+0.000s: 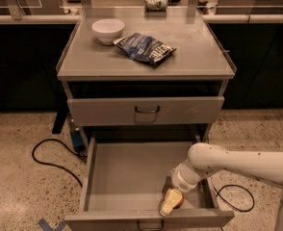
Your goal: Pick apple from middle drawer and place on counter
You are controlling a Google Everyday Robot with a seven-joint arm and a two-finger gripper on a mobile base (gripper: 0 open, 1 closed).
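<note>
The middle drawer (127,174) is pulled wide open at the bottom of the grey cabinet. The apple (180,202) lies at its front right corner; only a red sliver shows, the rest is hidden behind my gripper. My gripper (170,202), pale yellow at the tip of the white arm (237,162), reaches in from the right and sits low in the drawer, right at the apple. The counter (194,59) is the flat grey cabinet top above.
A white bowl (108,30) and a dark blue chip bag (147,48) lie on the counter. A can (157,2) lies on the ledge behind. The upper drawer (146,110) is shut. Black cables (47,160) run over the floor on both sides.
</note>
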